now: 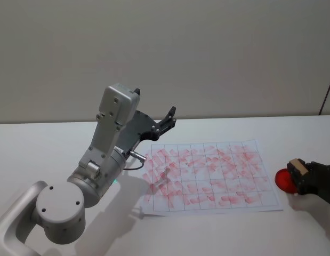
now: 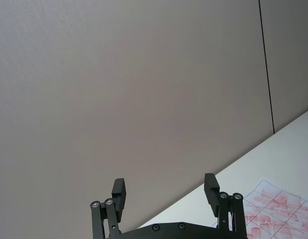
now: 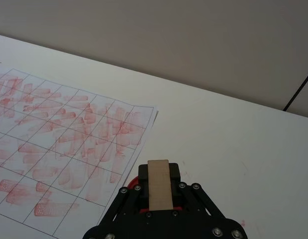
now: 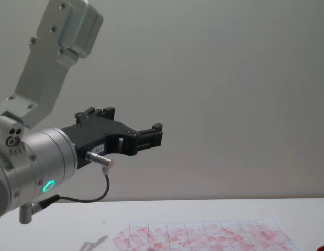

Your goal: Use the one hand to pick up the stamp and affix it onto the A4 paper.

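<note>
**Wooden stamp held at the ink pad, paper to the left**

Light tan wood marks the stamp, which is clamped between the fingers of the right gripper. In the head view the stamp is seen at the right edge of the table, directly over a red ink pad, with the right gripper closed around it. Whether the stamp face is touching the pad cannot be told.

The A4 paper lies flat just beside the pad, toward the robot's left. Letting go of the stamp at the pad is judged to be what the coming move calls for. In the right wrist view the long axis of the stamp is seen running along the gripper's reach direction, and the near corner of the A4 paper is just beside the fingers. The grid cells are already crowded with smudged red marks, so a free cell is hard to single out.

The left gripper is raised above the far left corner of the sheet, well apart from the stamp, with its fingers spread and nothing between them; this arm is taken to be idle. The right arm is plainly the nearer one.

The white table is smooth and matte. A plain grey-beige wall closes the scene behind it.
</note>
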{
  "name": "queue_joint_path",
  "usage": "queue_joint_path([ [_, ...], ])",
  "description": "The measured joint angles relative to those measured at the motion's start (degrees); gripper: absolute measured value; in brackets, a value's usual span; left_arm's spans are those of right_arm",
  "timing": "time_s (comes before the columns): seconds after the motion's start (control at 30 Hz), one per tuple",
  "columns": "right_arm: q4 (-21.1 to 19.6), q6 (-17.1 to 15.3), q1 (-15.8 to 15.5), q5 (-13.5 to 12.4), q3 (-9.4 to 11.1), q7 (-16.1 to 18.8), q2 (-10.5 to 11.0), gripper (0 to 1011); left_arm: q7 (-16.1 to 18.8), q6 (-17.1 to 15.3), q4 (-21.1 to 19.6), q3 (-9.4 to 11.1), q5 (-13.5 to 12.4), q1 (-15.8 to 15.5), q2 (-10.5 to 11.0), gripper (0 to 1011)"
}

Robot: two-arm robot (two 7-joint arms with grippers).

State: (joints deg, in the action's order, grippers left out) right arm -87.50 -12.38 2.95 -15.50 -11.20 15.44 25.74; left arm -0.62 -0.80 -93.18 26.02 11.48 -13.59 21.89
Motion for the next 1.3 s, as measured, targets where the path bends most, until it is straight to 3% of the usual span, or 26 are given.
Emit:
queue_joint_path([
  [0.37, 2.7, -0.8, 2.4, 1.2, -0.4, 1.4, -1.0, 232, 0.0, 0.0, 0.0, 0.0, 0.0, 0.0, 0.0, 1001],
  [1.07, 4.3, -1.2, 3.8, 1.8, -0.7, 2.2, -1.6, 884, 0.0, 0.0, 0.0, 0.0, 0.0, 0.0, 0.0, 1001],
  [1.23, 4.4, -1.3, 3.9, 1.9, -0.7, 2.2, -1.6, 1001, 0.0, 0.0, 0.0, 0.0, 0.0, 0.0, 0.0, 1001],
  [1.3, 4.5, -1.3, 3.9, 1.9, -0.7, 2.3, -1.6, 1003, 0.0, 0.0, 0.0, 0.0, 0.0, 0.0, 0.0, 1001],
])
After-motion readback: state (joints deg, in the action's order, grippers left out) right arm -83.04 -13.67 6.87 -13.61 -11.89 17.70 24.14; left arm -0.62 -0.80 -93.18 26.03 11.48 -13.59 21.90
